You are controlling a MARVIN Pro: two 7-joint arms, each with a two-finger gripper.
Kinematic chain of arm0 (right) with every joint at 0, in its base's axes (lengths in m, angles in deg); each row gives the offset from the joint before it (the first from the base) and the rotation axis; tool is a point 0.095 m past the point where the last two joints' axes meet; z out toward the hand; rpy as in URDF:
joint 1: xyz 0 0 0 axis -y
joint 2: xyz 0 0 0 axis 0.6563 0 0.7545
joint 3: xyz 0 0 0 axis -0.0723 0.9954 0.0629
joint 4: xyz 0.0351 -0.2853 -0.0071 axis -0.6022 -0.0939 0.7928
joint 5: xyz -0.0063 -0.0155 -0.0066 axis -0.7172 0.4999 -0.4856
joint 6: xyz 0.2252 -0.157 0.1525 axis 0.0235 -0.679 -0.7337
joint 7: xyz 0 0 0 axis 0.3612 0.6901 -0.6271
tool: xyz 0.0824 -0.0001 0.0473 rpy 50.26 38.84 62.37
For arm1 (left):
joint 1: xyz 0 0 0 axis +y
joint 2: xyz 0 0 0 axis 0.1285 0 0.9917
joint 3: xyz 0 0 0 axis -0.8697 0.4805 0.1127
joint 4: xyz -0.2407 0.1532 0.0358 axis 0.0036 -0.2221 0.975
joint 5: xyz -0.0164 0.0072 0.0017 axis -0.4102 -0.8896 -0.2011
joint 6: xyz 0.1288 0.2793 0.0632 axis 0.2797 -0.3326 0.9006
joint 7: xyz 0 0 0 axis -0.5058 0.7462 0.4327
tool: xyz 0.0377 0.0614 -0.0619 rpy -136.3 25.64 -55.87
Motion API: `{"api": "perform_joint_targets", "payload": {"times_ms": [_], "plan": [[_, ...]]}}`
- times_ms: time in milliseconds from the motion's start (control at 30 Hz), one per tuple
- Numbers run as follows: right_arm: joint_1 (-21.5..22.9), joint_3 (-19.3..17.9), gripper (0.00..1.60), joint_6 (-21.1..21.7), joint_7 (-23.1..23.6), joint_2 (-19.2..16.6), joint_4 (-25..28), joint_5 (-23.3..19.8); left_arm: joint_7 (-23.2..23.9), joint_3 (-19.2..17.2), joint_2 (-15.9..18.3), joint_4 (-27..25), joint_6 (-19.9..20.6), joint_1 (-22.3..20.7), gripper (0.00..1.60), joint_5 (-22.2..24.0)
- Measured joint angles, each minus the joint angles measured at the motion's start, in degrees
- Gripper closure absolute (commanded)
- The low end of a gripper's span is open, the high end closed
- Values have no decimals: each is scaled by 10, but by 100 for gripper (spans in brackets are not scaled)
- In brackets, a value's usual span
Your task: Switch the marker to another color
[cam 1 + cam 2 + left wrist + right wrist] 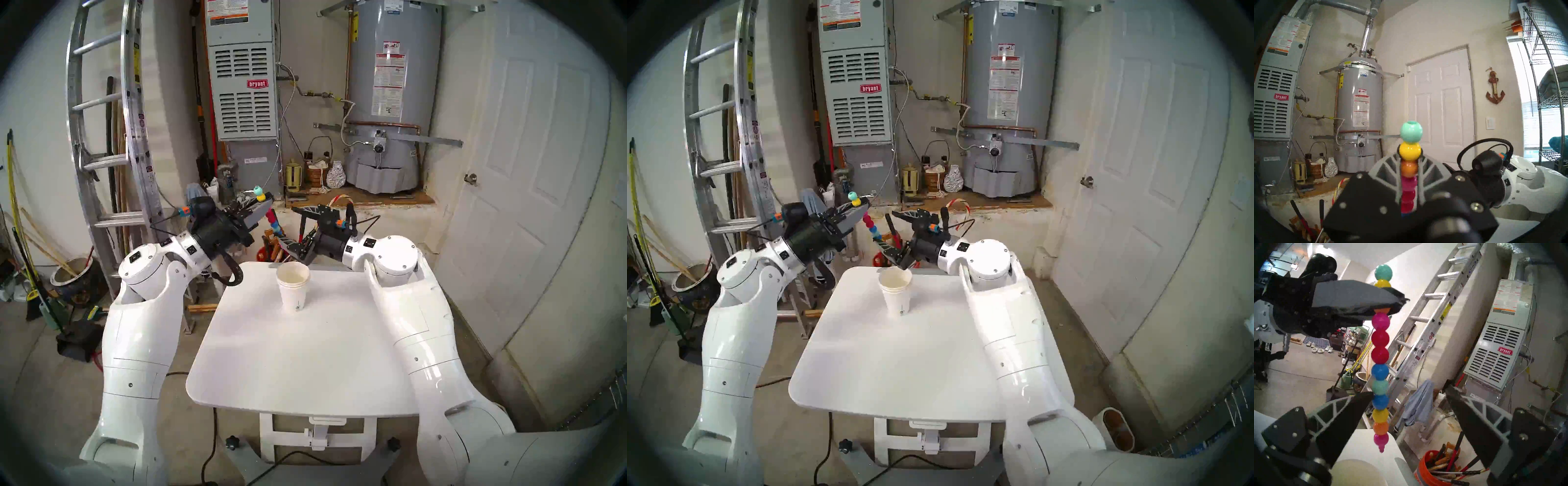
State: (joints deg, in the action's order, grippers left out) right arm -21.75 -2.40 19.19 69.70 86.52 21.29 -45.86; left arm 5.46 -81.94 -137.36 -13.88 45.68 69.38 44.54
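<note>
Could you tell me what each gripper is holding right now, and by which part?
The left gripper holds the marker near its top, at the orange bead. The right gripper is open, holding nothing.

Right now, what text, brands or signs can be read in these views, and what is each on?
"bryant": red badge on the furnace, also legible in both wrist views.
"Smith": band at the top of the water heater, partly legible.
Warning labels on the water heater and furnace: too small to read.
Stickers on the ladder: blurred, unreadable.
Mark near the paper cup base: too small.
Marker: no text.
</note>
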Motion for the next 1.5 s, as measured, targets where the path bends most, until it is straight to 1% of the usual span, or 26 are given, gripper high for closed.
{"api": "perform_joint_targets", "payload": {"times_ms": [233, 267, 300, 333, 433, 467, 500, 533, 600, 667, 733, 767, 800, 833, 900, 1200, 1333, 1500], "plan": [[6, 2, 1, -4, 1, 3, -12, -2, -1, 10, -3, -1, -2, -1, 160, -6], [6, 2, 21, -4, 1, 3, -12, -3, -2, 10, -3, -1, -2, -1, 160, -7], [7, 3, 67, -4, 1, 3, -12, -3, -2, 11, -4, -1, -3, -1, 160, -7], [7, 3, 82, -5, 1, 3, -12, -3, -3, 11, -4, -1, -3, -1, 160, -8], [7, 3, 89, -5, 2, 4, -12, -4, -4, 12, -5, -1, -4, -2, 160, -9], [7, 3, 88, -5, 3, 4, -12, -4, -5, 12, -5, -1, -5, -2, 160, -10], [7, 3, 98, -5, 4, 4, -12, -4, -5, 12, -5, -1, -5, -2, 160, -10], [7, 3, 100, -5, 5, 4, -12, -5, -5, 12, -5, -1, -6, -2, 160, -11], [7, 3, 96, -5, 8, 4, -12, -6, -5, 11, -6, -1, -8, -2, 160, -11], [7, 3, 97, -5, 11, 3, -12, -6, -6, 10, -6, -1, -9, -3, 160, -12], [6, 3, 110, -5, 13, 3, -11, -7, -6, 9, -7, -1, -10, -3, 160, -12], [6, 3, 130, -5, 15, 3, -11, -7, -6, 9, -7, -1, -10, -3, 160, -12], [6, 3, 138, -5, 15, 3, -11, -7, -6, 9, -7, -1, -10, -3, 160, -11], [6, 3, 151, -5, 16, 3, -11, -7, -6, 8, -7, -1, -10, -3, 160, -11], [6, 2, 160, -5, 17, 4, -11, -7, -6, 8, -8, -1, -10, -3, 160, -11], [5, 3, 160, -12, 13, 4, -12, -1, -7, 8, -12, -3, -7, -3, 160, -11], [6, 6, 160, -18, 10, 3, -16, 9, -10, 7, -14, -5, 0, -2, 160, -10], [2, 3, 160, -19, 1, -4, -36, 27, -12, -6, -16, -20, 1, -5, 160, -4]]}}
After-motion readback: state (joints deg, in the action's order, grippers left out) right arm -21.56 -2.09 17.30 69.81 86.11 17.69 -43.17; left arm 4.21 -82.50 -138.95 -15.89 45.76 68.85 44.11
